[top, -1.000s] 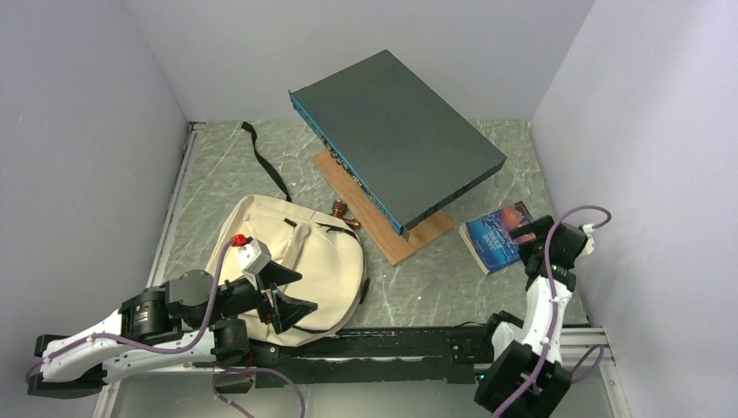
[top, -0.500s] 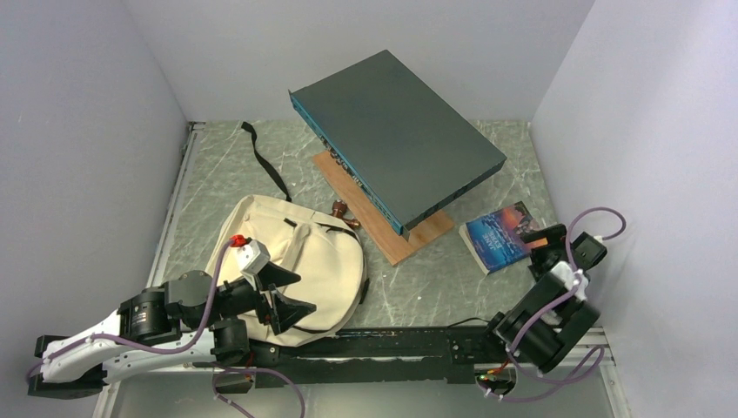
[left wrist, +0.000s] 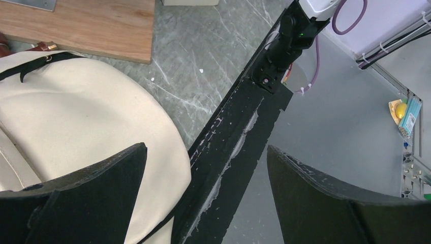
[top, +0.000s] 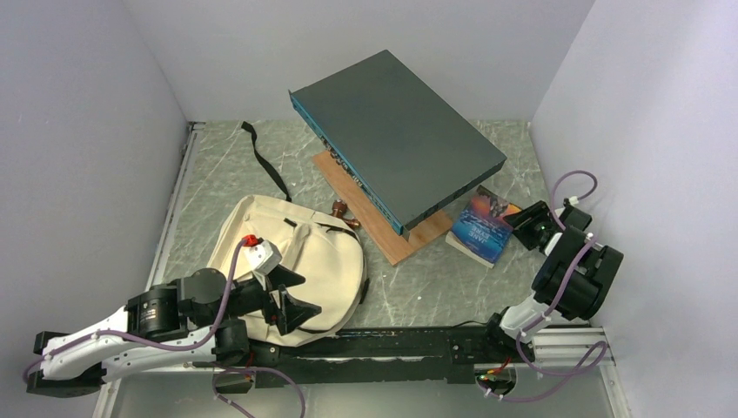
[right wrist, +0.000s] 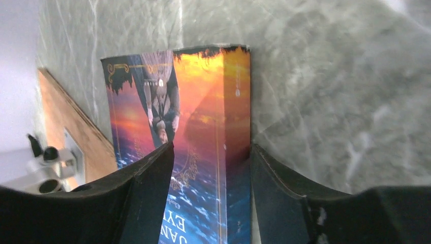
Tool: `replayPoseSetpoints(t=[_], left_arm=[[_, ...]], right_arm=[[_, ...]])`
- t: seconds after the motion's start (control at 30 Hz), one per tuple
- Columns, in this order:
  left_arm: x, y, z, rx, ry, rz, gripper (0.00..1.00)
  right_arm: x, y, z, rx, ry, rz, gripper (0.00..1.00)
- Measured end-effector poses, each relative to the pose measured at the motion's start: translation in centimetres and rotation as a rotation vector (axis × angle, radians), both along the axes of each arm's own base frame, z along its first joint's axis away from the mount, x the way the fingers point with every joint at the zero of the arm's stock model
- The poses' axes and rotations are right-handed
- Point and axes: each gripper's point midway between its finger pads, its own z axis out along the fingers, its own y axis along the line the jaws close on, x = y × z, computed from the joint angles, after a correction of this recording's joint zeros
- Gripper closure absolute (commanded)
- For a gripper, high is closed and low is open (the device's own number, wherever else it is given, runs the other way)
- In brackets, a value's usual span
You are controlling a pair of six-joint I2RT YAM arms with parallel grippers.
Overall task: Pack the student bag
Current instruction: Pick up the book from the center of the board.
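Note:
The student bag [top: 305, 252] is a cream canvas backpack lying flat at the near left, its rounded edge also seen in the left wrist view [left wrist: 76, 117]. My left gripper [top: 305, 296] hovers open over the bag's near right corner, nothing between its fingers [left wrist: 207, 147]. A paperback book [top: 481, 228] with a blue and orange cover lies flat at the right, beside the wooden board. My right gripper [top: 519, 222] is closing on the book, one finger on its cover and the other against its spine [right wrist: 211, 146]; the book [right wrist: 203, 101] sticks out ahead of the fingers.
A big dark grey flat box [top: 396, 135] rests slanted on a wooden board [top: 383, 235] at the back middle. Small brown objects [top: 344, 212] lie between bag and board. A black strap [top: 265, 161] trails behind the bag. A black rail [top: 392, 344] runs along the near edge; walls stand close on both sides.
My right gripper has swung round behind the book and is closing on it; the book has shifted left toward the board. The left arm has barely moved.

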Motion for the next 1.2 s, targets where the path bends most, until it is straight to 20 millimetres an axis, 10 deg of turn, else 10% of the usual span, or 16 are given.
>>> replayPoseSetpoints(t=[0.43, 0.83, 1.2], left_arm=[[-0.9, -3.5, 1.1, -0.081, -0.072, -0.131, 0.15], [0.9, -13.4, -5.6, -0.087, -0.268, -0.171, 0.19], [5.6, -19.2, -9.5, -0.219, 0.114, 0.098, 0.33]], right_arm=[[-1.0, 2.3, 0.1, 0.001, 0.010, 0.057, 0.33], [-4.5, 4.4, 0.4, -0.022, 0.126, 0.027, 0.15], [-4.0, 4.0, 0.7, 0.074, 0.041, -0.016, 0.11]])
